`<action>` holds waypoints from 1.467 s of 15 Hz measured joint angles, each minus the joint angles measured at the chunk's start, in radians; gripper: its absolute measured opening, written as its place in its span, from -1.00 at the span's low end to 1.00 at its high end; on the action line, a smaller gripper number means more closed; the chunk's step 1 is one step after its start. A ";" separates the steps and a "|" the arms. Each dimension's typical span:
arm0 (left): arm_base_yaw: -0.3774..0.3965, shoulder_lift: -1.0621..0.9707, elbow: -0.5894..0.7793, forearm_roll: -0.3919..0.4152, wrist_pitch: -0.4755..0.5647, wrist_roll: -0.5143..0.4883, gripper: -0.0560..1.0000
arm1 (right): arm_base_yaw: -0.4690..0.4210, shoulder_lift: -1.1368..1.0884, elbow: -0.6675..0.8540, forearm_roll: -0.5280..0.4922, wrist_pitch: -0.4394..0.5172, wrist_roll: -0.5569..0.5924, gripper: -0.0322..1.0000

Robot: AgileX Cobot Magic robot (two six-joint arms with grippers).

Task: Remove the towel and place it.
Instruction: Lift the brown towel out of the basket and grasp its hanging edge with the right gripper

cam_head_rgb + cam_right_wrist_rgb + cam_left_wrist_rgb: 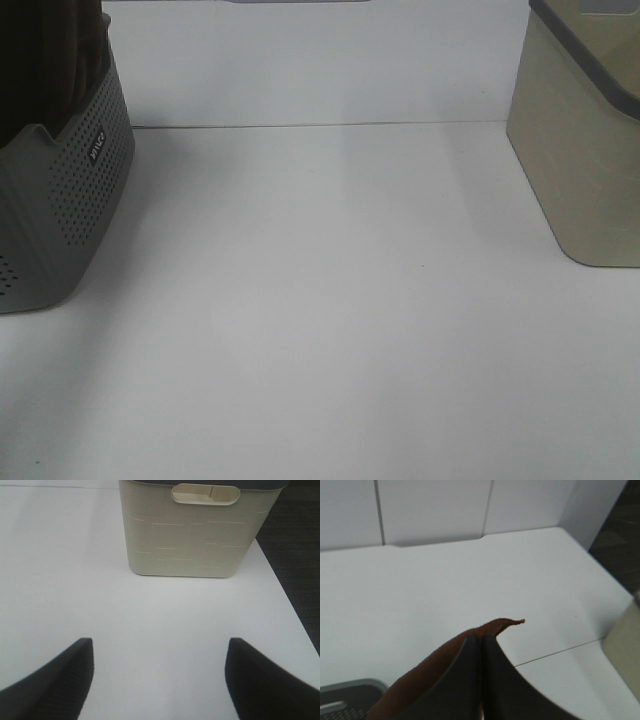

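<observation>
The left pincer (482, 637) is pressed tight shut on the towel (492, 626). A fold of dark brown cloth is caught between its two dark fingers, and a thin pointed tip pokes out just past them. From that tip the cloth runs back along the outside of one finger as a narrow strip and drops towards the grey basket (347, 695), whose corner shows below. The visible stretch therefore lies lengthwise along the fingers, with its free tip pointing sideways over the white table (420, 595) towards the beige bin's side. Most of the cloth is hidden behind the fingers, so I cannot tell how the whole rectangle is turned.

From the high camera, neither arm is in sight. The perforated basket (70, 200) stands at the left edge of the table (320, 330), and a dark brown mass, which looks like the towel (50, 60), rises from it to the top of the picture with its folds running up and down.

The right pincer (160, 642) stands wide open with nothing between its fingers. It hangs above bare table, facing the beige bin (200, 540) with the slot handle, well apart from the cloth.
</observation>
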 joint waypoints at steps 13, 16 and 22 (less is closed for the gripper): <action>-0.550 -0.078 0.000 -0.052 0.052 0.037 -0.89 | 0.000 0.393 -0.023 0.458 -0.099 -0.257 0.42; -0.614 -0.051 0.000 -0.052 0.050 0.038 -0.89 | 0.000 0.566 -0.023 0.780 -0.186 -0.666 0.42; -0.630 -0.034 0.000 -0.070 -0.019 0.040 -0.89 | 0.000 0.966 -0.023 1.418 -0.220 -1.428 0.44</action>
